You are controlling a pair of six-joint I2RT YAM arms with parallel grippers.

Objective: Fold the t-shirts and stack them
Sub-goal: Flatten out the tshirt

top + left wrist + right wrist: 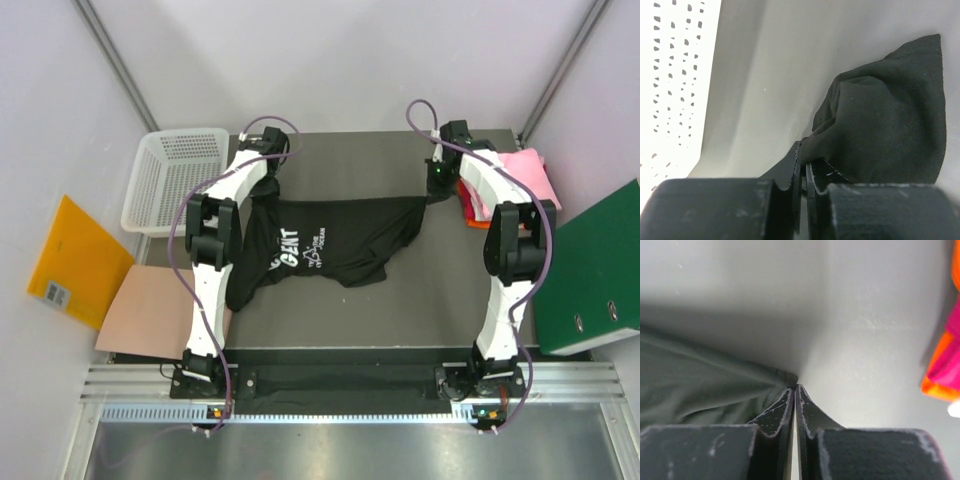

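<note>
A black t-shirt (320,243) with white lettering hangs stretched between my two grippers over the middle of the dark table (400,320). My left gripper (268,186) is shut on its left upper corner; the left wrist view shows black cloth (890,120) bunched at the closed fingertips (799,155). My right gripper (432,190) is shut on its right upper corner; the right wrist view shows the cloth edge (715,385) pinched at the tips (789,396). A stack of folded pink (532,175), orange and red tees lies at the back right, and also shows in the right wrist view (942,370).
A white mesh basket (170,180) stands at the back left, on the table. A green folder (590,270) lies to the right. A yellow envelope (75,260) and a tan sheet (150,310) lie to the left.
</note>
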